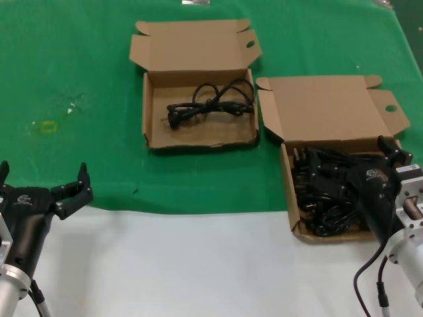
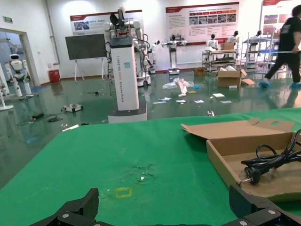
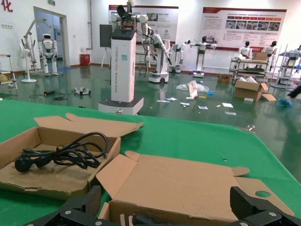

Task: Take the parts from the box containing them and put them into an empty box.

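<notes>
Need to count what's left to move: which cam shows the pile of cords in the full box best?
Head view: the cord pile fills the right-hand box, seen from above, though the right claw covers part. The right wrist view shows only that box's lid and back edge, cords barely visible. The left wrist view misses it.

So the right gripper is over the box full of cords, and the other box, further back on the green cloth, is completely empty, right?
Not quite. The far box is not empty: one coiled black cord lies in it, as the head view shows. The rest holds: the right gripper is over the box full of cords.
</notes>
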`<control>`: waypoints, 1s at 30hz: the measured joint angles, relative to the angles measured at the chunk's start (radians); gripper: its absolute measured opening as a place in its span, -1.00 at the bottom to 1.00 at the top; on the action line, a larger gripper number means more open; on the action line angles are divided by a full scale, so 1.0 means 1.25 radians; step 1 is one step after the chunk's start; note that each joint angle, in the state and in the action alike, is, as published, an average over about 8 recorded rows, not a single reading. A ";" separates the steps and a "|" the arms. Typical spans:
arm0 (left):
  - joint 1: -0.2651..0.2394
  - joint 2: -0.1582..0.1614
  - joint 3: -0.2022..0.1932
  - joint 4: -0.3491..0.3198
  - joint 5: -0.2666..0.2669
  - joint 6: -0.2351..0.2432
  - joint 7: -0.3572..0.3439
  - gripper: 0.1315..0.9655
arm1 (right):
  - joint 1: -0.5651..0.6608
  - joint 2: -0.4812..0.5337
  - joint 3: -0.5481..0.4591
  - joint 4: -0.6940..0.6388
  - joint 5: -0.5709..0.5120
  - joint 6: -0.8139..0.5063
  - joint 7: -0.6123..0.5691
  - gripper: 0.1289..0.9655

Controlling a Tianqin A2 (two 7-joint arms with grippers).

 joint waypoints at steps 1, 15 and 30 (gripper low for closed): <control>0.000 0.000 0.000 0.000 0.000 0.000 0.000 1.00 | 0.000 0.000 0.000 0.000 0.000 0.000 0.000 1.00; 0.000 0.000 0.000 0.000 0.000 0.000 0.000 1.00 | 0.000 0.000 0.000 0.000 0.000 0.000 0.000 1.00; 0.000 0.000 0.000 0.000 0.000 0.000 0.000 1.00 | 0.000 0.000 0.000 0.000 0.000 0.000 0.000 1.00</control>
